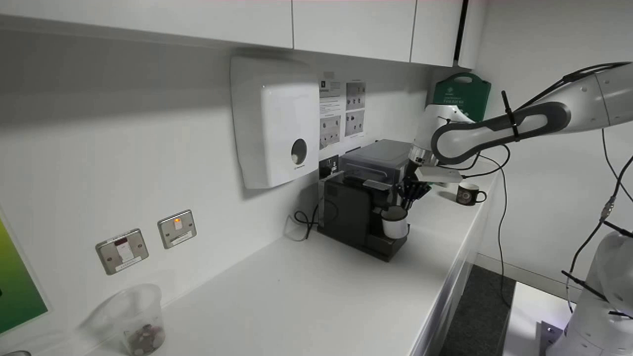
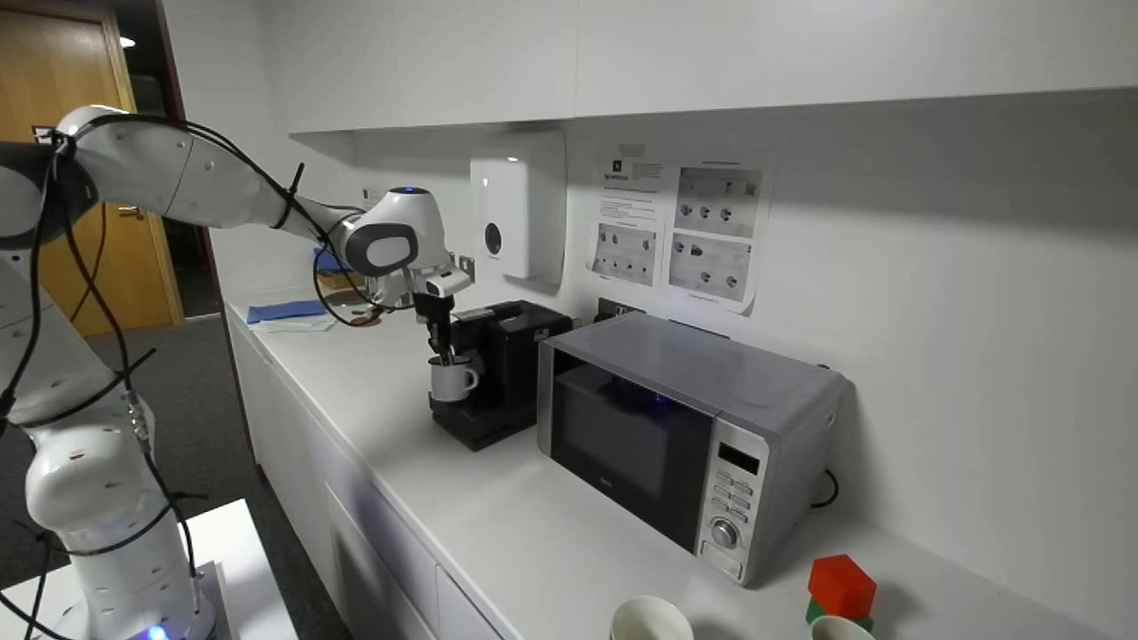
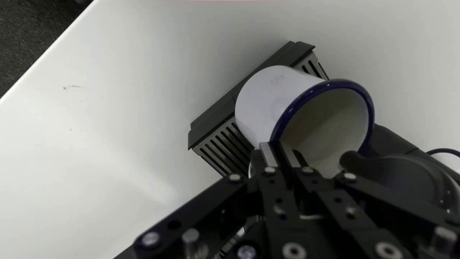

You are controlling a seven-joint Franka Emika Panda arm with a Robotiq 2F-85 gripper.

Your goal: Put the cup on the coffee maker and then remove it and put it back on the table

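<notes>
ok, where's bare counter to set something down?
Widest patch: the countertop between coffee maker and clear container. Narrower strip: in front of the microwave, from coffee maker to dark mug. Crowded: over the drip tray, where the gripper holds the cup; little room shows between coffee maker and microwave.

Opposed exterior views, coffee maker [image 1: 347, 210] shared, downward wrist view

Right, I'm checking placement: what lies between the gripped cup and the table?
The slotted tray of the coffee maker: it shows under the cup in the wrist view. Whether the two touch, I can't tell.
</notes>
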